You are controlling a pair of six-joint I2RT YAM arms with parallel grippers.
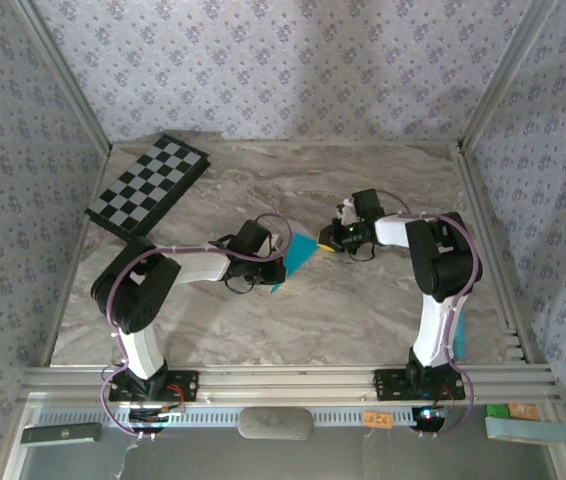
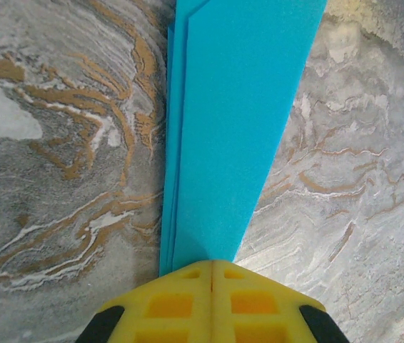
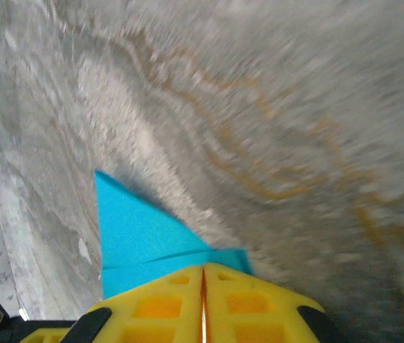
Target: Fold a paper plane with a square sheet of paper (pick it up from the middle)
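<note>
**Both grippers pinch a half-made dart**

The checkerboard [image 1: 148, 187] lies at the far left corner of the table [image 1: 363, 320]. Right of it and nearer the arms, the left gripper [image 1: 266, 262] is clenched on the paper [image 1: 299, 254]. In its wrist view the yellow fingers [image 2: 173, 304] meet on the narrow end of a long blue wedge, with several layered edges along the wedge's left side. Farther right from the checkerboard, the right gripper [image 1: 336, 238] is pinched tight on the paper's other end. Its blurred wrist view shows a pointed corner with a crease across it. The paper spans the gap between the two grippers; I cannot tell whether it touches the table.

The lengthwise folds look well along, so this is probably a late fold or creasing step. The next move likely calls for both grippers to let go of the paper. The layers should be laid flat and pressed so the creases do not spring open.
</note>
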